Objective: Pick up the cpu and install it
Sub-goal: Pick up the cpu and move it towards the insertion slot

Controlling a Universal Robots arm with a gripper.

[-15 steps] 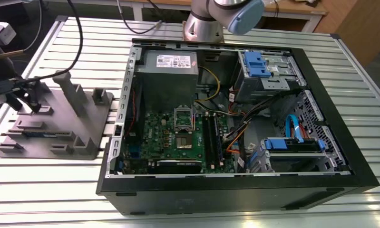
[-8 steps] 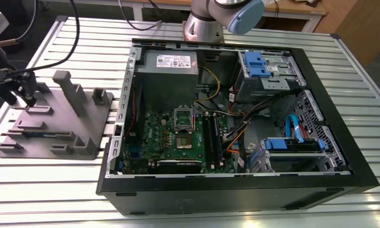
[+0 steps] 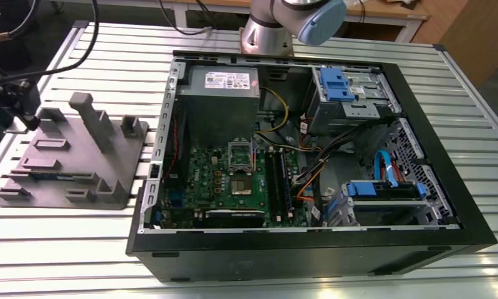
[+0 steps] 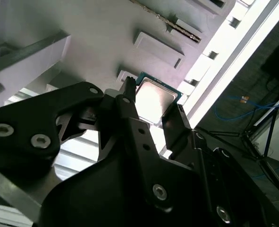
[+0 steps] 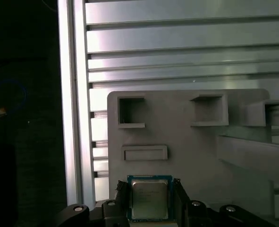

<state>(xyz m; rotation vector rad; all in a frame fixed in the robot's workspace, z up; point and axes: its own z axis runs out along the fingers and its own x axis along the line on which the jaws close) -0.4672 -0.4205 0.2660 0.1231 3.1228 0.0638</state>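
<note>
Exterior view: the open computer case (image 3: 315,255) takes the centre and right of the frame on the slatted tabletop (image 3: 57,249). A grey fixture tray (image 3: 70,163) lies at the exterior view's left, and the arm (image 3: 273,25) is at top centre.

Second wrist view: the claw (image 4: 153,101) is pinching the cpu (image 4: 154,96), with black fingers (image 4: 130,111) against opposite edges, over the tray.

First wrist view: the cpu's silvery top faces the camera, gripped near the tray's edge. Beyond it are rectangular pockets (image 5: 131,112).
</note>
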